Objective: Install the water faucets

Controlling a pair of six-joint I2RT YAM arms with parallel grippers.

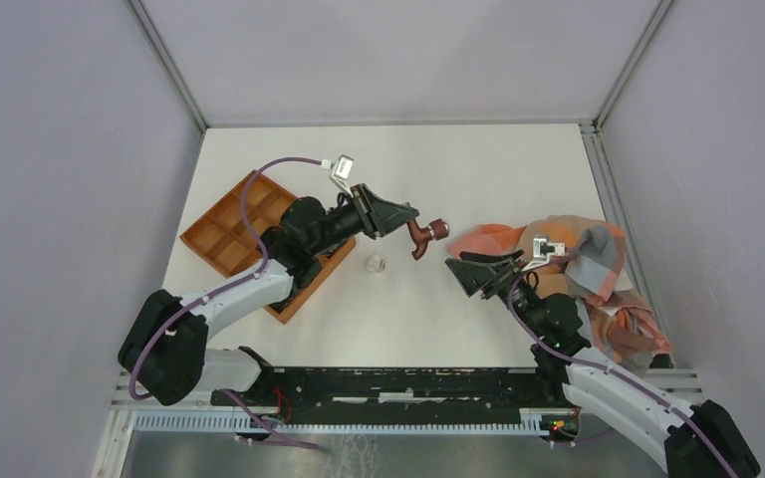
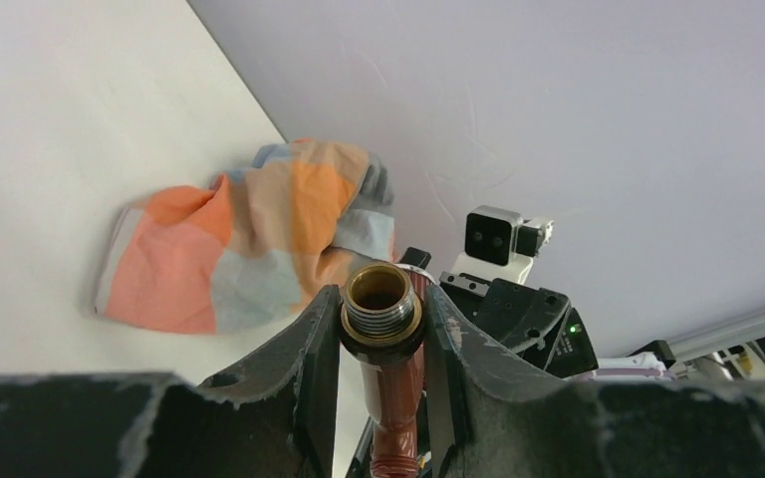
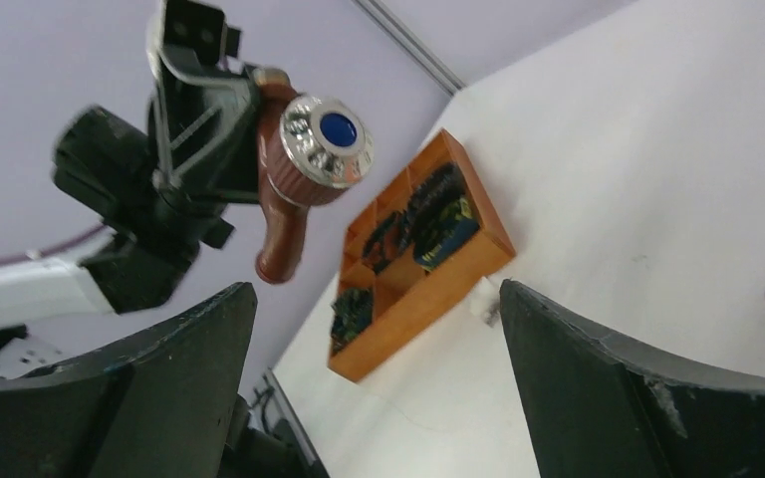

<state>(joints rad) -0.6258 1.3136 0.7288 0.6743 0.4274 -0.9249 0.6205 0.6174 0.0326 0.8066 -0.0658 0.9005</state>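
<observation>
Gripping the tap (image 1: 426, 236) by its threaded end, the left tool (image 1: 405, 221) holds it above the desk (image 1: 408, 159). The right tool (image 1: 461, 276) gapes wide, the knob (image 3: 327, 141) just ahead of it.

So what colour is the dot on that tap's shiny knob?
Blue, set in silver; the knob shows best in the right wrist view.

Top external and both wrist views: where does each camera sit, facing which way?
Top external: above and behind the arms, looking down at the table; both show.
Left wrist: looks along the left claw, shut on the faucet, toward the cloth.
Right wrist: looks through the open right claw at the faucet's knob and the tray.
All share the faucet.
</observation>
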